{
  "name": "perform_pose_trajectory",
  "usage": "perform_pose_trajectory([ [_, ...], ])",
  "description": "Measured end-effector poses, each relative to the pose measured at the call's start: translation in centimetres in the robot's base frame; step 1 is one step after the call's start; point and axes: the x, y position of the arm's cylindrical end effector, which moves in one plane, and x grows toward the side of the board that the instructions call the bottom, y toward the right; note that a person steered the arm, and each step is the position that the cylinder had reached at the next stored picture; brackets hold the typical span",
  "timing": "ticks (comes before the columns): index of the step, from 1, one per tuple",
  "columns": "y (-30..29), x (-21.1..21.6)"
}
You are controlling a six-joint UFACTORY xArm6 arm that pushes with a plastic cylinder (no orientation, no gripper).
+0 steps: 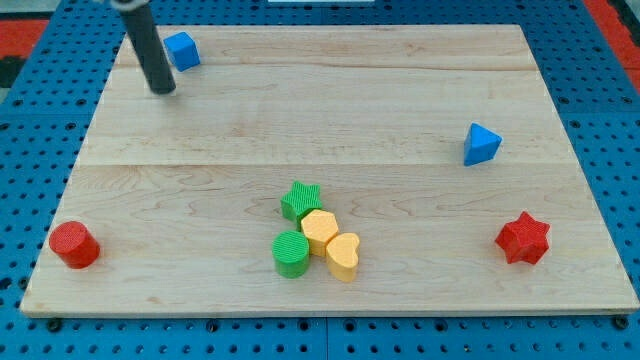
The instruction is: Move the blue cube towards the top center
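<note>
The blue cube (181, 50) sits in the upper left of the frame, near the wooden tabletop's (330, 110) top edge. Small, rigid and likely light, it should slide readily but may twist if struck off-centre; push its left face squarely. My tip (163, 88), a bare rod with no gripper, is moving just lower-left of it.

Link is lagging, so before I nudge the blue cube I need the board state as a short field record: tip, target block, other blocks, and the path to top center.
tip: my tip, just left of and slightly below the blue cube, apparently not touching
target position: top-left corner of the board
cluster: green star, yellow hexagon, yellow heart, green cylinder, bottom center
others: blue triangular block right; red star bottom right; red cylinder bottom left
path: no blocks along the top edge
</note>
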Motion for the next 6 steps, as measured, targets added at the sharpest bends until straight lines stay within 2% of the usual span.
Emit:
perform_pose_trajectory([
  [1,-2.1,-4.9],
  [2,-3.9,-6.8],
  [3,-0.5,-8.6],
  [5,11.1,6.6],
  [6,9.7,4.7],
])
